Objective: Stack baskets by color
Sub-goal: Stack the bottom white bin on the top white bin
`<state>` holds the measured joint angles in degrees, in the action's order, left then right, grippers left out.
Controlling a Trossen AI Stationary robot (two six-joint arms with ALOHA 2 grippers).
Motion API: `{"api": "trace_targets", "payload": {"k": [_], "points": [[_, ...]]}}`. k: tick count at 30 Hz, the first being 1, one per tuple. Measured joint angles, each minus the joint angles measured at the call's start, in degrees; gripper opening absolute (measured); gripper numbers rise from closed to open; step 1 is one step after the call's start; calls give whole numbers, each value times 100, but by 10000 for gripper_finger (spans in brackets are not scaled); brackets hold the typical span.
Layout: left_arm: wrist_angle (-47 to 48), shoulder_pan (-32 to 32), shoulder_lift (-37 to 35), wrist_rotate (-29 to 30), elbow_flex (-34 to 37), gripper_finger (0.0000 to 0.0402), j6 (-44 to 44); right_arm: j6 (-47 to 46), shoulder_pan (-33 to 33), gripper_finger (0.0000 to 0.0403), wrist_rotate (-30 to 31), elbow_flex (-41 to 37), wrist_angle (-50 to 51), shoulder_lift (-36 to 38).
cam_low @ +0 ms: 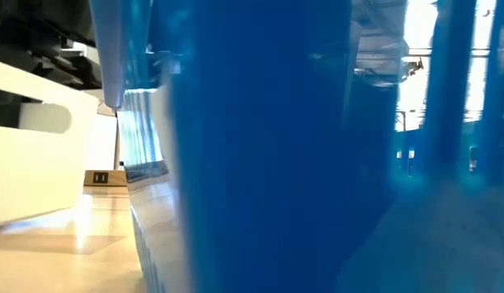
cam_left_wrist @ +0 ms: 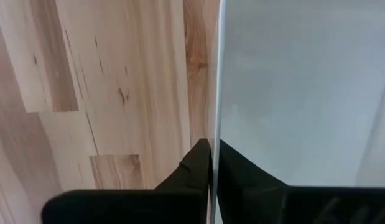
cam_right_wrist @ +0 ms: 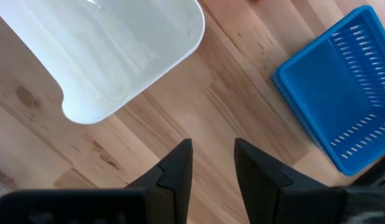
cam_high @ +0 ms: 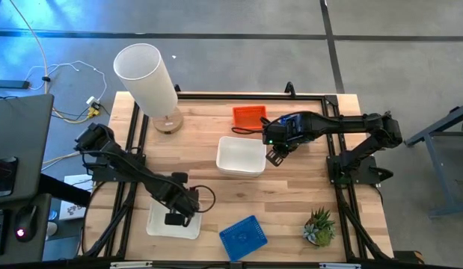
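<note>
Pale butcher-block wood forms the table (cam_high: 291,202) in the high view. On it are 2 white baskets: one (cam_high: 241,156) at the centre, another (cam_high: 173,223) near the front-left edge. A blue basket (cam_high: 243,237) lies at the front, an orange basket (cam_high: 249,115) toward the back. A tall white cylinder (cam_high: 146,77) stands back-left and a small potted plant (cam_high: 319,226) front-right. The left gripper (cam_high: 174,217) sits on the front white basket; the right gripper (cam_high: 276,153) hovers just beside the centre one.

In the low view, blue plastic (cam_low: 300,146) fills nearly everything.

In the left wrist view, the fingers (cam_left_wrist: 195,165) are clamped on the white basket's thin wall (cam_left_wrist: 214,93).

In the right wrist view, the fingers (cam_right_wrist: 176,165) stand parted over bare wood, holding nothing.

No writing or label can be read.
</note>
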<state>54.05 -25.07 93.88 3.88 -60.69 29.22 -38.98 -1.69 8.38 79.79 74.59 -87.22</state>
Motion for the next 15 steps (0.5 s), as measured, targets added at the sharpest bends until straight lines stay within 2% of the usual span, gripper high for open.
{"api": "trace_targets", "payload": {"k": [15], "points": [[-212,603,-1269,703,-4,0,-228,-3,105,106,-25,0,44,0]]}}
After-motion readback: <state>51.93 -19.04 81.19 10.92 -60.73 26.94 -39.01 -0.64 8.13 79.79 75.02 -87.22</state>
